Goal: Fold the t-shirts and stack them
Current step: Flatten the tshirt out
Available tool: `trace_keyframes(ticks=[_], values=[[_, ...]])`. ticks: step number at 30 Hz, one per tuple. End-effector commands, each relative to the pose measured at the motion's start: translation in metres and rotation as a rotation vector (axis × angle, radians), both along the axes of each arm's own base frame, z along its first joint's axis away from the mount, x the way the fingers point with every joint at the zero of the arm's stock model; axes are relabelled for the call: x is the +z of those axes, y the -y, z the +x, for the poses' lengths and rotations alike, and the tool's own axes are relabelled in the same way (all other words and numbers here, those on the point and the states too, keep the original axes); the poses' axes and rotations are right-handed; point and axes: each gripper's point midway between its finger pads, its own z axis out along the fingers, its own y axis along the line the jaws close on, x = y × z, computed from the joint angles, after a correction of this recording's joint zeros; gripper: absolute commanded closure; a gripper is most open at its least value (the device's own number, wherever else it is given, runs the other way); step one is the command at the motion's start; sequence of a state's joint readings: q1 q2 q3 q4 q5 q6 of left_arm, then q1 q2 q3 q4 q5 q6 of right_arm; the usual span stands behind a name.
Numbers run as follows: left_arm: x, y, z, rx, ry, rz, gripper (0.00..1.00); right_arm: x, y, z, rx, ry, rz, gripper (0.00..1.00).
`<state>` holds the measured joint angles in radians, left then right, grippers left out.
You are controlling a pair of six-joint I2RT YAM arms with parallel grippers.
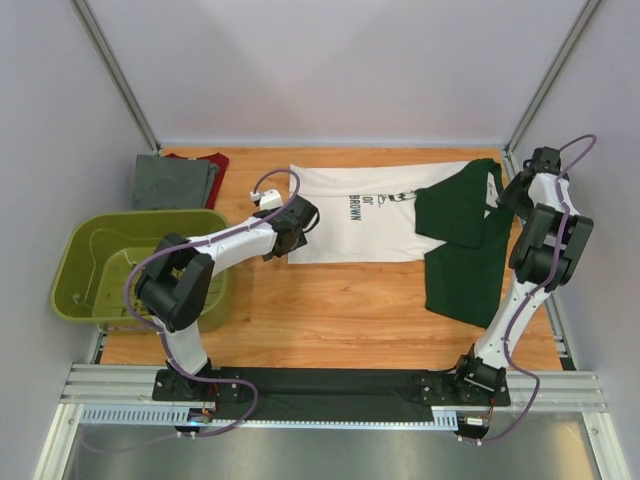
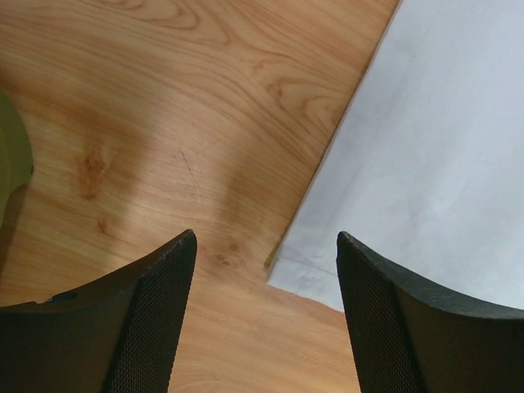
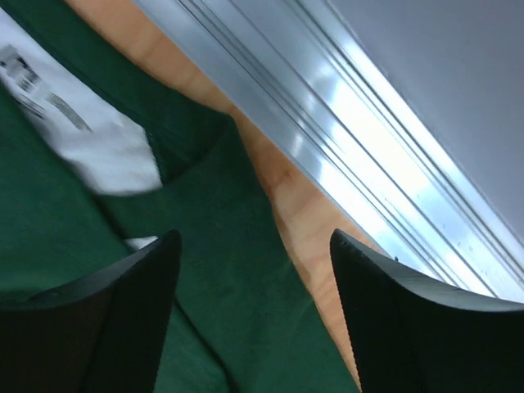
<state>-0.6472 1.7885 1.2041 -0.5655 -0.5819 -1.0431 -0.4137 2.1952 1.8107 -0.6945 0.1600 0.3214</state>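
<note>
Counter (image 1: 330,300): light wood-grain surface, enclosed by pale walls (image 1: 330,70) with aluminium posts (image 1: 120,80) at the far corners.

The white t-shirt (image 1: 350,215) lies spread flat on the far half of the counter. Its dark green shoulder part is bunched and folded at its right end (printed lettering shows on the chest).

Far left of the white t-shirt, the grey t-shirt (image 1: 172,182) lies folded, overlapping the dark red t-shirt (image 1: 212,160). The olive basket (image 1: 75,250) sits left of the white t-shirt, nearer the arms.

The left end effector (image 2: 266,237) hovers at the white t-shirt's left hem, jaws apart and empty. The right end effector (image 3: 254,233) hangs over its green end, beside an aluminium rail (image 3: 327,147), jaws apart and gripping nothing.
</note>
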Motion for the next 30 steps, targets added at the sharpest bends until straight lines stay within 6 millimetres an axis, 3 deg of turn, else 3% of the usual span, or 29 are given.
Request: trace_keyframes(ticks=[1,2,4,6,8,9,11,12,13,18,19,22,30], values=[[-0.002,0.002,-0.003,0.013,0.003,-0.030,0.24,0.034,-0.001,-0.021,-0.030,0.019,-0.039,0.22],[-0.001,0.003,-0.003,0.013,0.004,-0.035,0.23,0.026,-0.007,-0.032,-0.029,-0.003,-0.018,0.22],[-0.002,0.004,-0.004,0.022,0.002,-0.045,0.23,0.040,-0.016,-0.043,-0.031,0.031,-0.007,0.22],[-0.004,0.003,-0.005,0.036,-0.001,-0.049,0.23,0.027,-0.030,-0.066,-0.035,-0.001,0.029,0.22],[-0.005,0.003,-0.005,0.056,0.003,-0.058,0.22,0.040,-0.037,-0.079,-0.072,0.035,0.032,0.24],[-0.005,0.005,-0.003,0.062,0.008,-0.070,0.22,0.035,-0.045,-0.097,-0.086,0.023,0.043,0.25],[-0.006,0.008,-0.002,0.062,0.010,-0.087,0.22,0.034,-0.050,-0.109,-0.146,0.043,0.053,0.24],[-0.007,0.010,-0.002,0.061,0.009,-0.098,0.22,0.024,-0.054,-0.123,-0.174,0.017,0.063,0.24],[-0.008,0.012,-0.001,0.064,0.014,-0.109,0.22,0.030,-0.058,-0.128,-0.200,0.048,0.070,0.25],[-0.016,0.018,0.000,0.065,0.012,-0.145,0.22,0.023,-0.087,-0.157,-0.227,0.092,0.155,0.27],[-0.019,0.016,-0.001,0.059,0.006,-0.145,0.22,0.013,-0.091,-0.170,-0.238,0.064,0.161,0.29],[-0.022,0.014,-0.003,0.052,-0.002,-0.176,0.22,0.004,-0.094,-0.193,-0.278,0.022,0.159,0.29],[-0.027,0.013,-0.004,0.045,-0.007,-0.232,0.23,-0.007,-0.095,-0.215,-0.318,-0.011,0.158,0.30]])
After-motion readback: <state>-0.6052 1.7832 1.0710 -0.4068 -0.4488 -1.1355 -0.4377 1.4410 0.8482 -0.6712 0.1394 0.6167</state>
